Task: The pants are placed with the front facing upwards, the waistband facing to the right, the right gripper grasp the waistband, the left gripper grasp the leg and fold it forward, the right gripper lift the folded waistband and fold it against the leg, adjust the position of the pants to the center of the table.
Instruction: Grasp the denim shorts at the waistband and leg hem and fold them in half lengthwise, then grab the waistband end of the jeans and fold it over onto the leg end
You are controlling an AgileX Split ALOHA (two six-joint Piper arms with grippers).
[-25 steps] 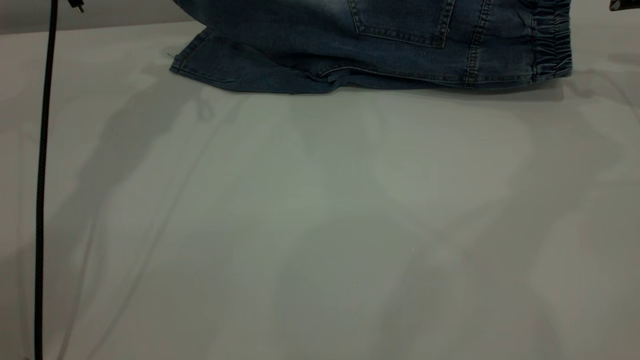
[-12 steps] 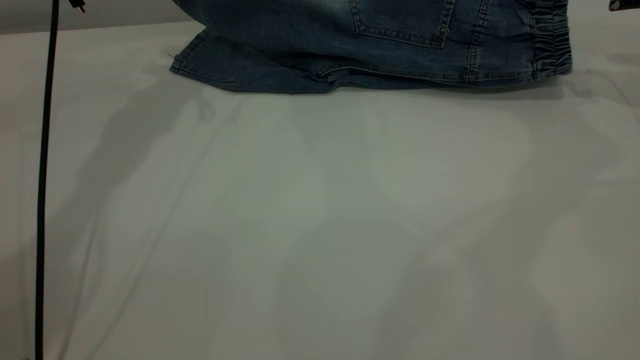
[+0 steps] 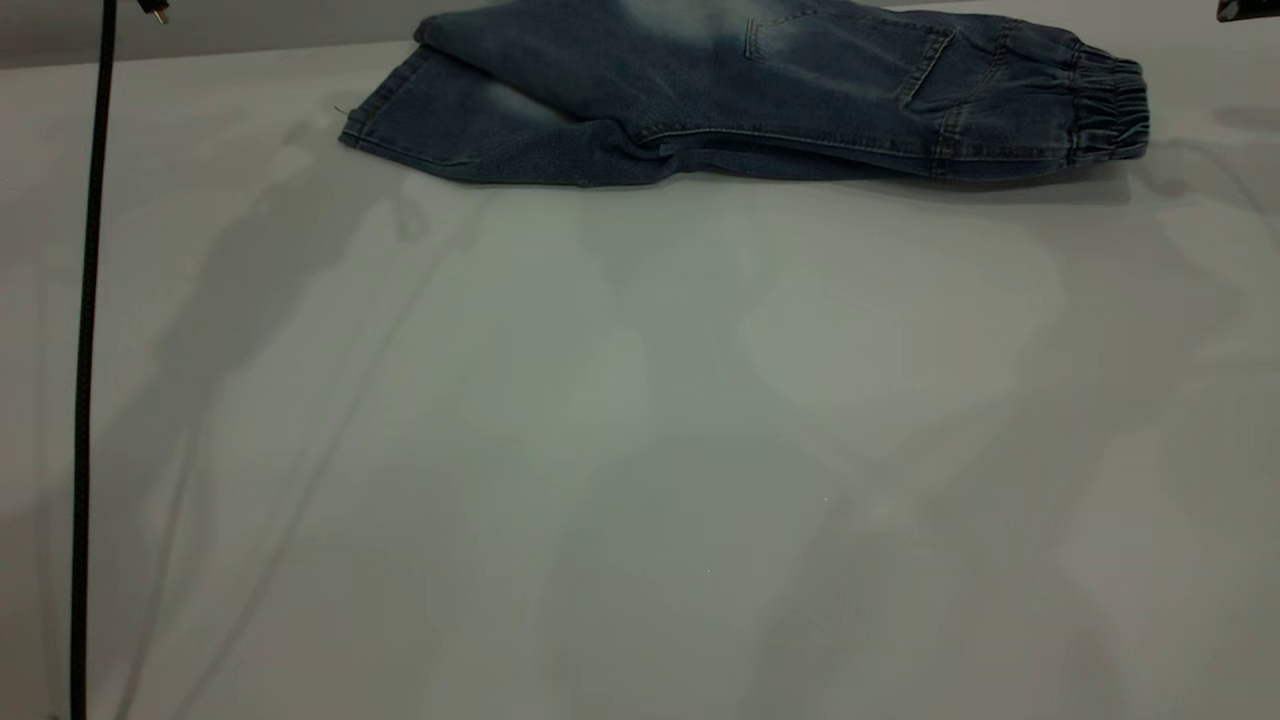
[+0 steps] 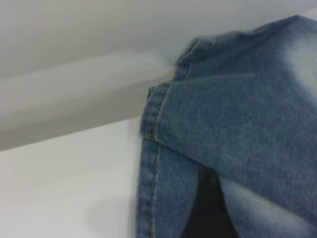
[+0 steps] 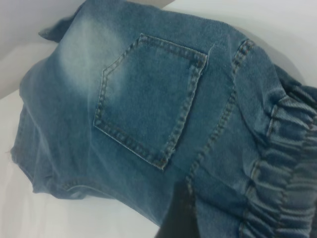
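Shows, from outside, the pants [image 3: 760, 90] folded lengthwise along the far edge of the table [image 3: 640, 450], waistband [image 3: 1105, 105] at their right end, with the crosswise fold and centring judged undone and wide bare room nearer than the pants; shows, at the left wrist, the leg hem [image 4: 153, 129] above the left gripper [image 4: 208, 218], hold impossible to tell; shows, at the right wrist, a back pocket [image 5: 148, 99] beside the waistband and the right gripper [image 5: 176, 218] above the pants, hold likewise impossible to tell.

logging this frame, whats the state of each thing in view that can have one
pants: folded lengthwise, lying flat at the table's far edge, back pocket up
waistband: gathered, at the right end, resting on the table
leg hems: stacked at the left end, top layer set back
table: bare in front of the pants
cable: hanging straight at far left
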